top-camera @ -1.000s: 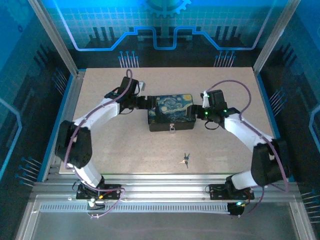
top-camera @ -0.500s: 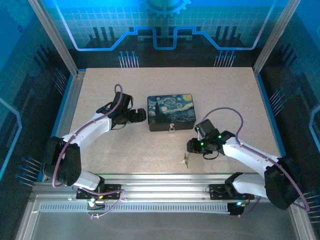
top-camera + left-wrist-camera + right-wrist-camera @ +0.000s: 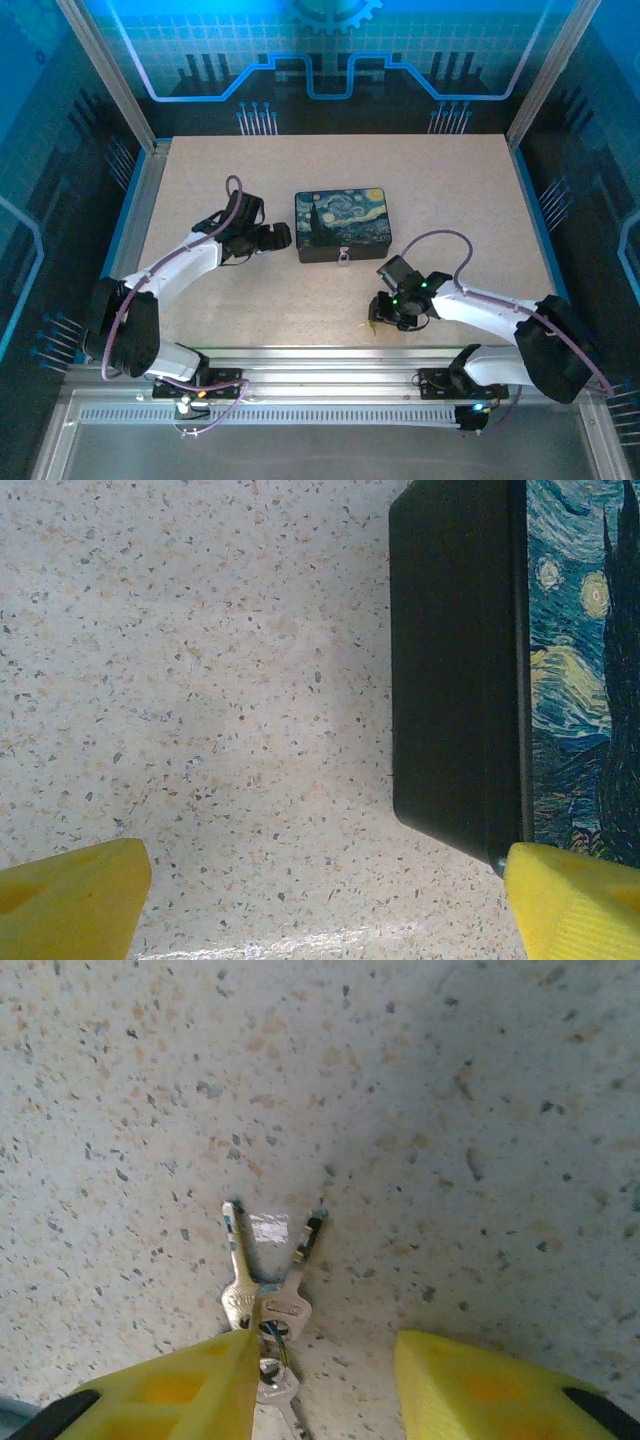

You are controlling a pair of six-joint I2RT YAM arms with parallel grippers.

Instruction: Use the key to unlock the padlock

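Plainly the key (image 3: 262,1310) lies flat on the table (image 3: 480,1110) near its front edge, blades splayed from the ring, well apart from the padlock (image 3: 343,258) on the box (image 3: 342,223). The right gripper (image 3: 325,1355) hangs low over it, jaws partly apart, one pad over the ring and nothing clamped, likely set for a pinch. The left gripper (image 3: 325,880) sits wide open and empty beside the box's end, probably to brace it.

You are getting bare table (image 3: 450,180) behind the painted box (image 3: 342,225) and to its right. The left gripper (image 3: 284,236) is crowding its left wall; the right gripper (image 3: 376,312) is hovering over the key (image 3: 371,322) in front, possibly touching it.
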